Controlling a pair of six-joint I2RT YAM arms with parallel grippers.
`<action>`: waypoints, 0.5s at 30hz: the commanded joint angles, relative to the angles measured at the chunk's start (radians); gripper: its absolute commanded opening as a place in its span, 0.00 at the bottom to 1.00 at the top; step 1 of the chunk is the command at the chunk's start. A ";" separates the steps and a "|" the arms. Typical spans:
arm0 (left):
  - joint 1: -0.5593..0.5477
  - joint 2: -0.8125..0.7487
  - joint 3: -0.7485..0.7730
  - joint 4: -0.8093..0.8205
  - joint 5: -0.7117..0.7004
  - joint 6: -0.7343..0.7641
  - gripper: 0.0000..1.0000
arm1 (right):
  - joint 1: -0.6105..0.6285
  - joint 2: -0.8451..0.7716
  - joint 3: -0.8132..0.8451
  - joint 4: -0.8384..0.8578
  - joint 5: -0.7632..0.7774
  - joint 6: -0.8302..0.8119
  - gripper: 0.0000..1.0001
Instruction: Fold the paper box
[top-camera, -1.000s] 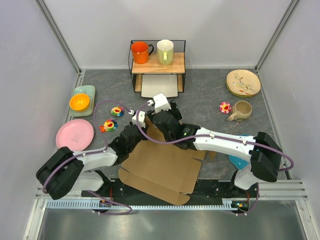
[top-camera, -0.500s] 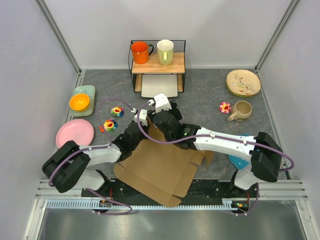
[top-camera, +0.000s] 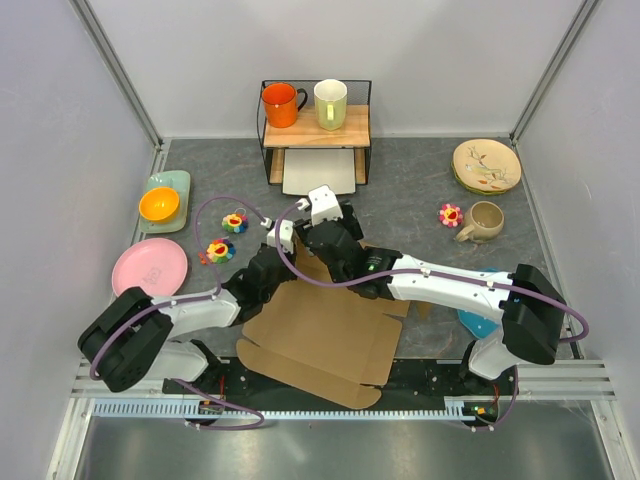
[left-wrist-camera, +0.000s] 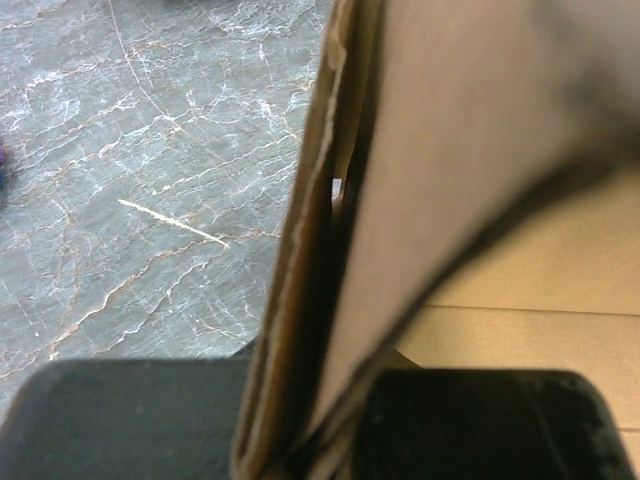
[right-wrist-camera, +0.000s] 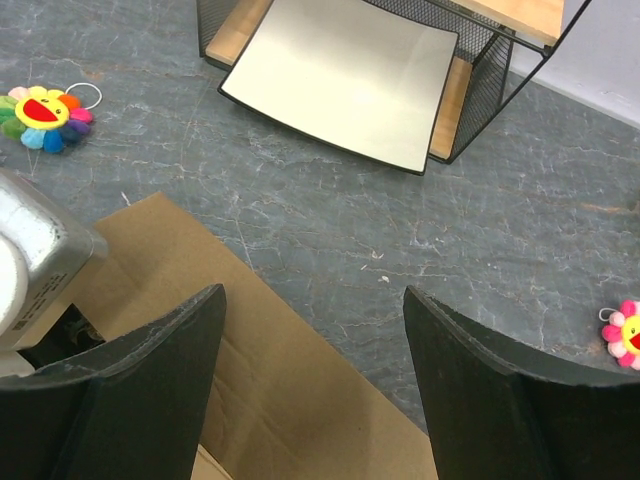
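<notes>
Now the single paper box (top-camera: 325, 335) lies slightly further right than before. Its flap is pinched by the left gripper (top-camera: 288, 262); the right gripper (right-wrist-camera: 312, 330) gapes empty.

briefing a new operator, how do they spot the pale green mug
At the back of the table stands a wood-topped wire shelf. Of the two mugs on it, the pale green mug is on the right, the orange mug on the left.

Upright flap of paper box (left-wrist-camera: 450, 170) in left claw (left-wrist-camera: 300, 425), marbled tabletop (left-wrist-camera: 130, 200) beside.
</notes>
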 joint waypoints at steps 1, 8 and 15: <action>0.004 -0.013 0.047 -0.112 -0.061 -0.012 0.08 | 0.020 -0.013 -0.016 -0.084 -0.071 0.015 0.80; 0.004 0.001 0.071 -0.177 -0.114 -0.068 0.52 | 0.021 -0.004 -0.014 -0.087 -0.087 0.018 0.80; 0.005 -0.064 0.084 -0.187 -0.104 -0.079 0.54 | 0.021 0.002 -0.016 -0.082 -0.083 0.007 0.80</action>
